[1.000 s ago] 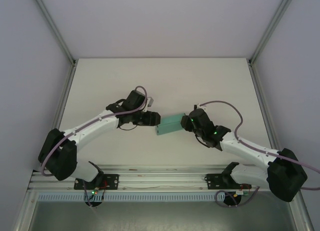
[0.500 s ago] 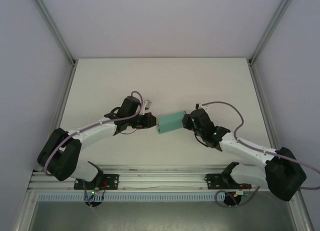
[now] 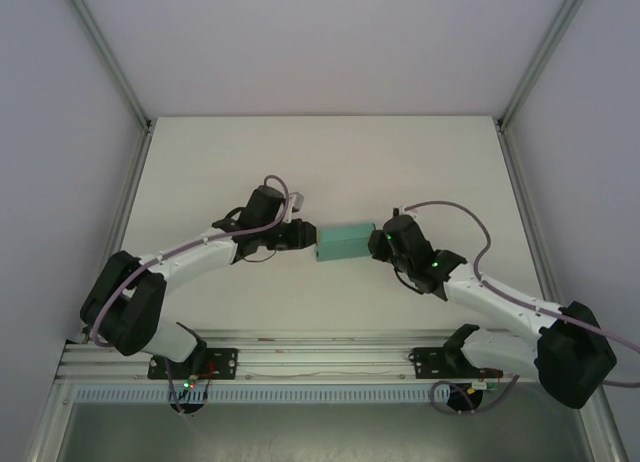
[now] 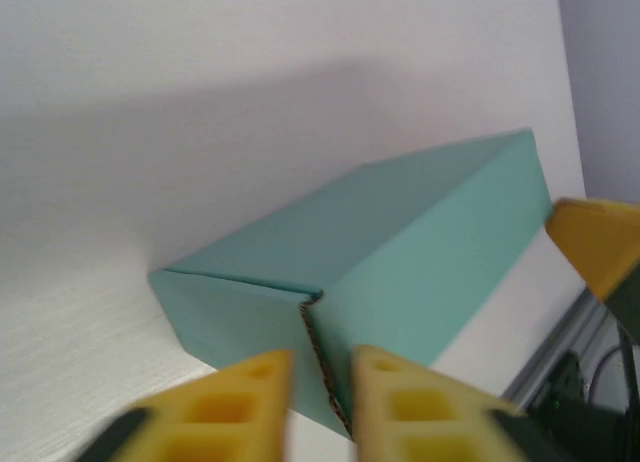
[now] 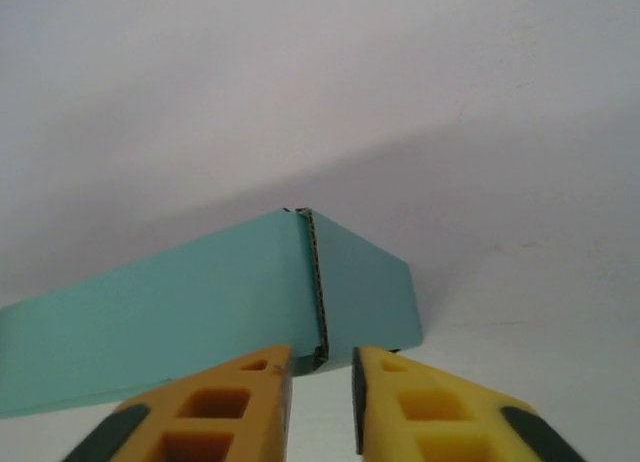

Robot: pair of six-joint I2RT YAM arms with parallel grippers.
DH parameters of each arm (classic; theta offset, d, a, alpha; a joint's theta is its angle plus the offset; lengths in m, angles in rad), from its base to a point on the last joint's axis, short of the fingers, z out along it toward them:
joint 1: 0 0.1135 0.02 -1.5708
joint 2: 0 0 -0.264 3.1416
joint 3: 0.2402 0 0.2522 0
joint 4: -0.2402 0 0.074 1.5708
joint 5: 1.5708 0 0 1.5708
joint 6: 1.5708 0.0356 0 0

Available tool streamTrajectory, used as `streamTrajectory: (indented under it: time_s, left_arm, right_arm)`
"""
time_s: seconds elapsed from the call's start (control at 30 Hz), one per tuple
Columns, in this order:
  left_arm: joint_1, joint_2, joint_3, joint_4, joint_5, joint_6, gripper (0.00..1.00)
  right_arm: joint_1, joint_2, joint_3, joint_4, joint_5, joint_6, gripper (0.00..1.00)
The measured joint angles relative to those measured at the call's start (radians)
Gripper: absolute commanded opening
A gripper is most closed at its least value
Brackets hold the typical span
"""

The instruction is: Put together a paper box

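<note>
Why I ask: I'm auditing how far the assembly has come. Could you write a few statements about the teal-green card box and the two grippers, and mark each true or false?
1. The teal-green card box is a closed rectangular box lying on the white table. True.
2. The left gripper is at the box's left end and the right gripper is at its right end. True.
3. The box is lifted clear of the table. False: it rests on the table surface.
4. Each gripper's yellow fingers are pressed fully together. False: each pair shows a narrow gap, with a corner edge of the box in line with it.
</note>
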Motion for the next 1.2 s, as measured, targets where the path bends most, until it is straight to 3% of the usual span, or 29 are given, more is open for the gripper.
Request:
streamTrajectory:
  time_s: [0.07, 0.1, 0.2, 0.27, 0.37, 0.43, 0.47, 0.73, 0.87, 1.07, 1.2]
  left_arm:
    - [0.002, 0.005, 0.028, -0.039, -0.024, 0.013, 0.51]
    - [0.002, 0.006, 0.044, -0.056, -0.037, 0.022, 0.61]
    - [0.002, 0.006, 0.097, -0.095, -0.061, 0.046, 0.75]
    - [0.002, 0.005, 0.127, -0.117, -0.070, 0.060, 1.00]
    - [0.002, -0.008, 0.156, -0.143, -0.097, 0.079, 1.00]
    - [0.002, -0.029, 0.161, -0.163, -0.119, 0.087, 1.00]
    - [0.003, -0.039, 0.162, -0.171, -0.130, 0.092, 1.00]
    - [0.042, -0.200, 0.150, -0.267, -0.334, 0.123, 1.00]
    - [0.071, -0.305, 0.092, -0.277, -0.439, 0.118, 1.00]
    - [0.076, -0.380, 0.008, -0.333, -0.528, 0.101, 1.00]
    - [0.076, -0.414, -0.010, -0.358, -0.562, 0.099, 1.00]
  right_arm:
    - [-0.003, 0.006, 0.034, -0.051, 0.002, -0.020, 0.43]
    - [-0.005, 0.006, 0.052, -0.076, 0.005, -0.032, 0.45]
    - [-0.005, 0.002, 0.093, -0.127, 0.018, -0.073, 0.59]
    - [-0.005, -0.008, 0.112, -0.153, 0.028, -0.122, 0.68]
    - [-0.011, -0.023, 0.148, -0.187, 0.037, -0.207, 0.82]
    - [-0.024, -0.023, 0.186, -0.208, 0.030, -0.274, 0.99]
    - [-0.033, -0.023, 0.206, -0.212, 0.005, -0.327, 1.00]
    - [-0.043, 0.016, 0.298, -0.285, -0.297, -1.064, 1.00]
    - [-0.040, 0.161, 0.407, -0.422, -0.374, -1.389, 1.00]
    - [-0.028, 0.461, 0.588, -0.517, -0.319, -1.617, 0.98]
    - [0.000, 0.580, 0.635, -0.527, -0.223, -1.674, 0.89]
